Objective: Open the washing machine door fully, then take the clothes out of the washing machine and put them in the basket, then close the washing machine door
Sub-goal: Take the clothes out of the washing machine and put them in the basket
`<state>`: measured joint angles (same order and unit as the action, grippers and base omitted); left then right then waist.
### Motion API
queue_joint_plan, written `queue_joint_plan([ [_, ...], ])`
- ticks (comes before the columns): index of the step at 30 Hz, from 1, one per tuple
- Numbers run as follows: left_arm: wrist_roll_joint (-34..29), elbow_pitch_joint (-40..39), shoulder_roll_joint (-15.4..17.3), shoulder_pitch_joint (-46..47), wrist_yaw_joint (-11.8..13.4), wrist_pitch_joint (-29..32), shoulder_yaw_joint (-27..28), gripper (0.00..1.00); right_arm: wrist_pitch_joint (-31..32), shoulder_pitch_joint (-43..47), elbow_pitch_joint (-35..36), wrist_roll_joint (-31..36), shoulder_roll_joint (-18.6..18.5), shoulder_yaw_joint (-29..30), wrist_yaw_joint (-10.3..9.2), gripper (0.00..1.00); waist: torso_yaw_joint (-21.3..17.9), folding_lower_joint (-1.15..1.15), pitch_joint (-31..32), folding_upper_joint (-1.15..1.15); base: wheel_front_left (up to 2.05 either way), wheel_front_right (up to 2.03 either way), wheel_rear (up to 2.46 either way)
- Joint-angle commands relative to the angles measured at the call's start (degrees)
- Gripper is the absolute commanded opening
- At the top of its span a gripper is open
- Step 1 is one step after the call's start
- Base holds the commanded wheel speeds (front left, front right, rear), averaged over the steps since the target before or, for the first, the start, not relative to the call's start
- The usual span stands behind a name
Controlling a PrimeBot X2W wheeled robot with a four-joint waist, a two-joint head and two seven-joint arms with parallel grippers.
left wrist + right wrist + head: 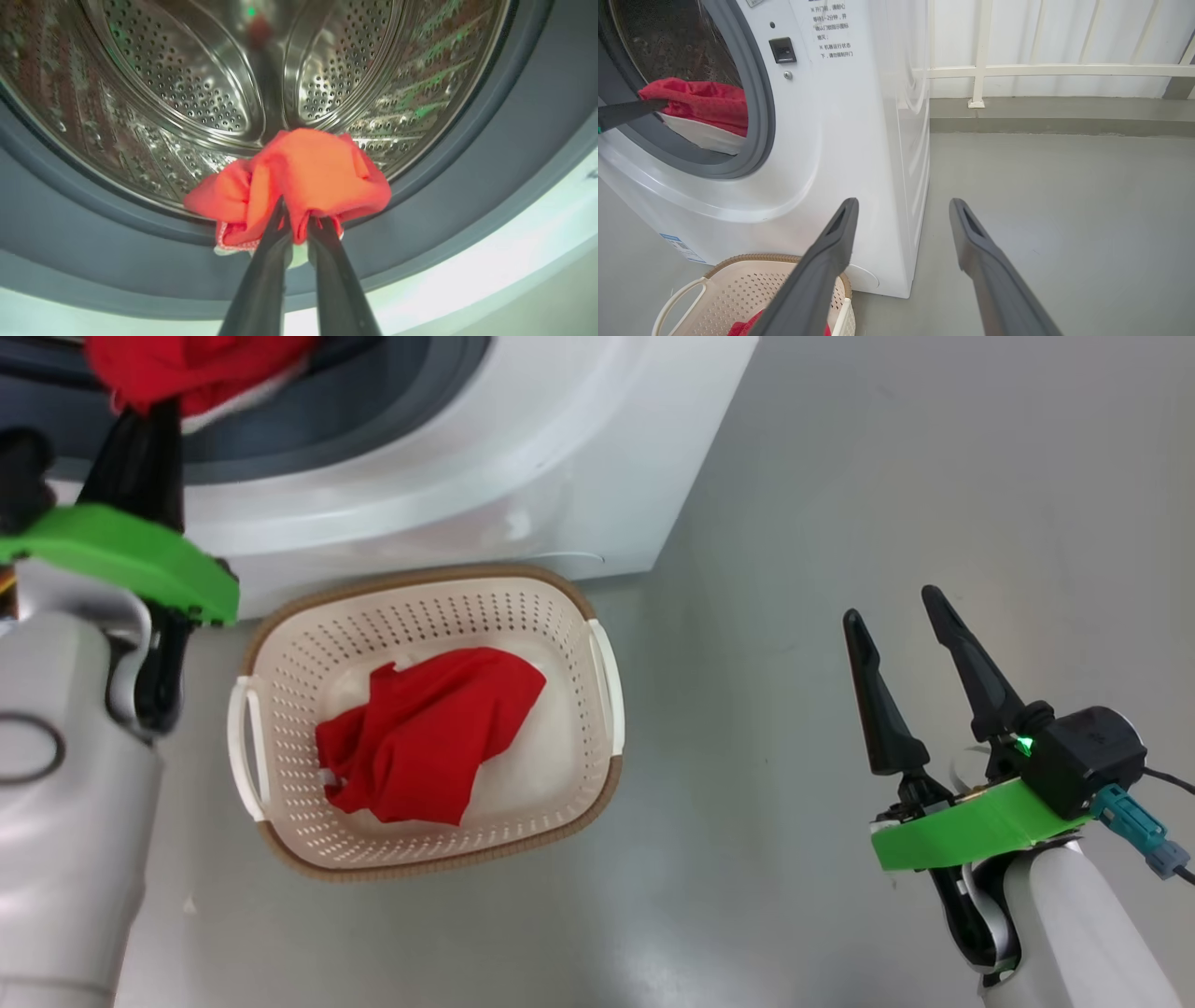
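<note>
Pinching a bunched fold mid-frame, the left gripper (299, 217) clamps the clothes (317, 172), seemingly limp and light; right gripper (892, 605) gapes.

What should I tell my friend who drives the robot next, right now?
Left gripper: shut on a red garment at the mouth of the washing machine.
Right gripper: open, holding nothing, over the floor.
Done: another red garment lies in the basket.
To do: carry the held garment to the basket, check the drum, close the washing machine door.
</note>
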<state>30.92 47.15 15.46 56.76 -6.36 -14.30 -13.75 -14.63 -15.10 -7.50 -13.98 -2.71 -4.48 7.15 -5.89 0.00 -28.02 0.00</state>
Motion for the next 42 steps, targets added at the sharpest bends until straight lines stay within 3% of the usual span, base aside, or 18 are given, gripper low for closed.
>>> queue_joint_plan([
  [1, 0.5, -3.8, 2.8, -2.3, 0.7, -0.7, 2.5, 0.0, -0.4, 1.7, 1.0, 0.5, -0.2, -0.9, 0.34, 1.0, 0.8, 0.0, 1.4, 0.0, 0.0, 0.0, 0.0],
  [11, -0.7, -23.5, 0.7, -20.2, 3.9, -0.7, 8.4, 0.0, -0.4, 3.2, 0.4, 0.4, -0.2, -0.2, 0.34, 1.0, 2.0, 0.0, 6.7, 0.0, 0.0, 0.0, 0.0],
  [20, -0.4, -33.2, -0.2, -30.9, 5.6, -0.3, 8.6, 0.0, -0.4, 4.5, -0.1, 0.0, -0.2, 0.5, 0.34, 1.0, 2.7, 0.0, 11.8, 0.0, 0.0, 0.0, 0.0],
  [42, -0.7, -56.6, -1.7, -52.3, 13.8, 1.7, 9.2, 0.0, -0.4, 8.7, 0.7, -0.1, -0.2, 4.5, 0.34, 1.0, 3.8, 0.0, 18.4, 0.0, 0.0, 0.0, 0.0],
])
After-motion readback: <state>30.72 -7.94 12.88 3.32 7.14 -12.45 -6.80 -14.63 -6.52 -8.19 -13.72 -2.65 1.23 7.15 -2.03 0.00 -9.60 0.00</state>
